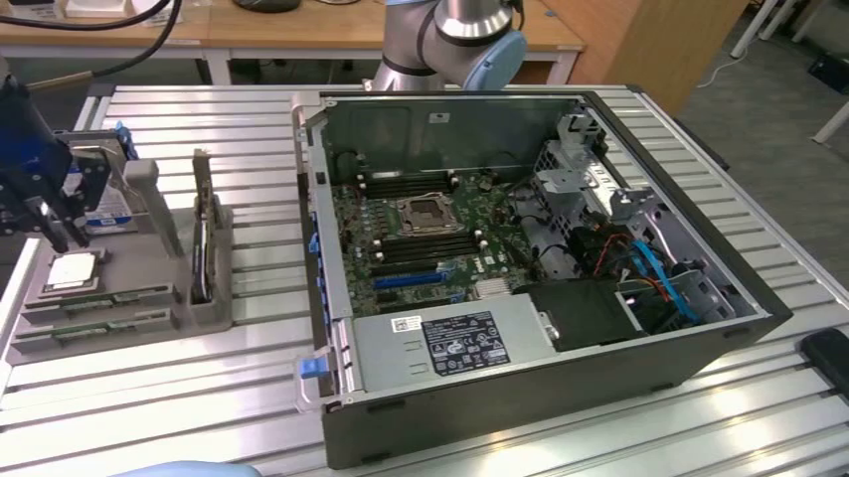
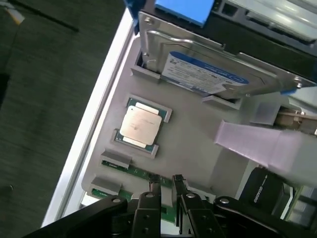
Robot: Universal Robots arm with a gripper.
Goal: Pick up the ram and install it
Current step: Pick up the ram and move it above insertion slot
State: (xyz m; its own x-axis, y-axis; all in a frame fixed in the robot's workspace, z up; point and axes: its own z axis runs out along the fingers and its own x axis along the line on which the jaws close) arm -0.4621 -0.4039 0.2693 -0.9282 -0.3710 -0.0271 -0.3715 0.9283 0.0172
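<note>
The gripper (image 2: 166, 184) hung with fingers narrowly parted, holding nothing, just above the ram (image 2: 131, 171) lying in its grey tray (image 2: 193, 144) slot (near the processor chip (image 2: 141, 125)). Pick-up stage, apparently; grasping that thin board would call for straddling its edges squarely.

Gripper (image 2: 166, 181) hangs fingers-down over the grey tray (image 2: 193, 144), jaws a little apart, nothing clamped between them.

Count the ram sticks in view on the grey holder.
2. The first ram stick lies in the grey holder beside the processor; the second ram stick lies parallel along the holder's outer edge. Any seated inside the computer cannot be told.
</note>
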